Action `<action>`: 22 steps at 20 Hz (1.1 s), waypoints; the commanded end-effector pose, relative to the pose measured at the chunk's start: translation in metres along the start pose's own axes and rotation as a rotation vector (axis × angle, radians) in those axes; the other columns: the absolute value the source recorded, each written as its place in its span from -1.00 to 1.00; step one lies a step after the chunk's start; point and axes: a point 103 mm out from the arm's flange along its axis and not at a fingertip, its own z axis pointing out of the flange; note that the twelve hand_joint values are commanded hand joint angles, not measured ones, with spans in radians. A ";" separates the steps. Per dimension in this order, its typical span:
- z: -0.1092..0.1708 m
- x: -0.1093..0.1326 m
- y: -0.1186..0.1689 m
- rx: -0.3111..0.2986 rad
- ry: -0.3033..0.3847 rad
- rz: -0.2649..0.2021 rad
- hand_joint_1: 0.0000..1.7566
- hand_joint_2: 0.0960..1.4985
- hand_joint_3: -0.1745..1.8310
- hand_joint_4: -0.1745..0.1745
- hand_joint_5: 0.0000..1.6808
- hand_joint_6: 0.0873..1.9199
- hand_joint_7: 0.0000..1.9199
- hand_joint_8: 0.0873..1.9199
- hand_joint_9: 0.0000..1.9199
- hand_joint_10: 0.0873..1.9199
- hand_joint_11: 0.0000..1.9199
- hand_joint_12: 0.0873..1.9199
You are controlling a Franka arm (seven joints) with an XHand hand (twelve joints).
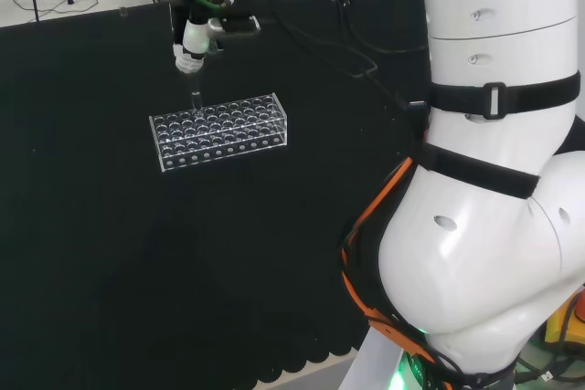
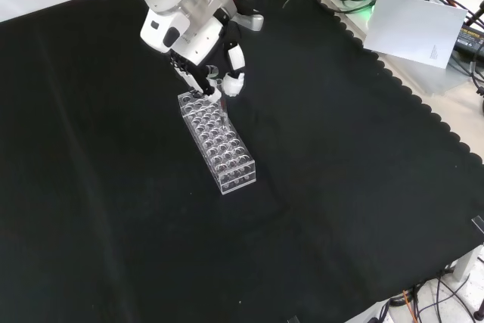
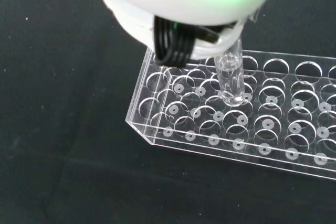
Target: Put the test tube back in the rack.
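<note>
The robot hand (image 2: 208, 54) grips the test tube (image 3: 230, 80) upright, its bottom directly above a hole of the rack (image 3: 173, 140)

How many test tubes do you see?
1. The clear test tube hangs upright from the hand, its tip just above the holes near one end of the clear rack. The other holes look empty, though clear glass could be missed.
</note>
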 end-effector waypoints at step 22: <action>0.005 -0.006 0.016 0.011 0.024 0.004 0.53 -0.28 -0.15 -1.00 0.74 -1.00 0.52 -0.45 0.72 -0.41 0.46 0.00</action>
